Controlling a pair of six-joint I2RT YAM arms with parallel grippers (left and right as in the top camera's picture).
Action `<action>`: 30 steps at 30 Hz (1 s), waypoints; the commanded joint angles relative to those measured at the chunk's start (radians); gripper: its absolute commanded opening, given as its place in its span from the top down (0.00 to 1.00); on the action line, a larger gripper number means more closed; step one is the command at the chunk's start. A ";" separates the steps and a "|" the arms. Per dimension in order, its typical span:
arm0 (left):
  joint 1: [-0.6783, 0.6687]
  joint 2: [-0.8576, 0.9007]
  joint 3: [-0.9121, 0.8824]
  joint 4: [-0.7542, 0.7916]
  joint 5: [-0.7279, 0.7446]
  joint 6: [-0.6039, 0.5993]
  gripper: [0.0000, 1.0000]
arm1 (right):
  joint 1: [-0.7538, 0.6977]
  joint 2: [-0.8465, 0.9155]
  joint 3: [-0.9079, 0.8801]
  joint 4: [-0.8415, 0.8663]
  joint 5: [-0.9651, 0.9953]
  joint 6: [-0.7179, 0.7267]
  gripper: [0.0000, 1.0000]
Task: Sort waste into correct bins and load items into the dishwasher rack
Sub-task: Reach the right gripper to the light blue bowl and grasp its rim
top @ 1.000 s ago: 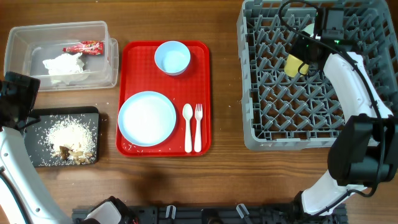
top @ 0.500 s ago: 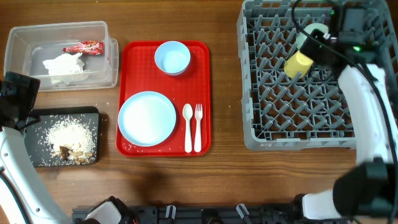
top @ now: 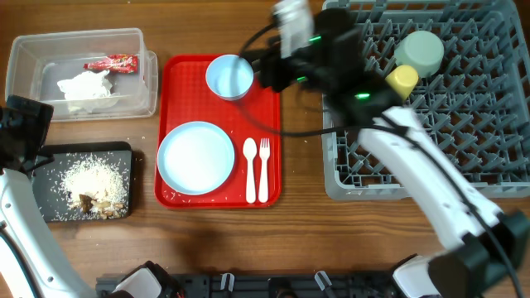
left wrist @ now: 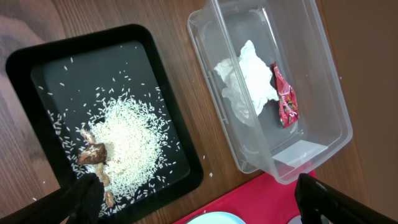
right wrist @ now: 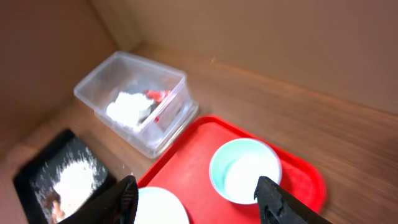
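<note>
In the overhead view the rack (top: 497, 124) fills the upper right. The green bowl (top: 420, 51) sits among the pegs near its top edge, and the yellow cup (top: 402, 80) is just below and left of the bowl.

The red tray (top: 178, 74) lies in the middle of the table (top: 248, 248). It holds the blue bowl (top: 229, 76) at the top and the plate (top: 196, 157) at lower left. The spoon (top: 250, 170) and fork (top: 264, 170) lie side by side to the right of the plate.

The tub (top: 74, 33) stands at upper left. The napkin (top: 84, 85) is inside it, with the wrapper (top: 110, 63) just above the napkin. Below the tub, at the left edge, the black tray (top: 54, 207) holds a heap of rice (top: 95, 175), with brown scraps (top: 95, 203) at the heap's lower edge.

The right arm (top: 414, 165) reaches from the lower right across the rack's left side to the top centre, where it is blurred. In the right wrist view the right gripper (right wrist: 202, 199) hangs above the red tray with the blue bowl just ahead of it. Its fingers (right wrist: 124, 199) are spread with nothing between them.

In the left wrist view the left gripper (left wrist: 202, 202) hangs above the gap between the black tray and the tub. Its fingers (left wrist: 84, 196) are spread wide and empty.
</note>
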 commanded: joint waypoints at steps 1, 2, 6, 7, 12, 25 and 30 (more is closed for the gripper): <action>0.006 -0.003 0.012 0.003 0.000 0.001 0.00 | 0.072 0.205 0.216 -0.133 0.146 -0.089 0.34; 0.006 -0.003 0.012 0.003 0.000 0.001 0.00 | 0.079 0.275 0.317 -0.219 0.142 -0.098 0.33; 0.006 -0.003 0.012 0.003 0.000 0.001 0.00 | 0.088 0.547 0.737 -0.573 0.147 -0.138 0.30; 0.006 -0.003 0.012 0.002 0.000 0.001 0.00 | 0.088 0.605 0.809 -0.611 0.147 -0.134 0.30; 0.006 -0.003 0.012 0.003 0.000 0.001 0.00 | 0.095 0.695 0.826 -0.481 0.124 -0.113 0.28; 0.006 -0.003 0.012 0.003 0.000 0.001 0.00 | 0.216 0.890 0.825 -0.394 0.451 -0.136 0.43; 0.006 -0.003 0.012 0.003 0.000 0.001 0.00 | 0.234 0.951 0.825 -0.397 0.483 -0.183 0.44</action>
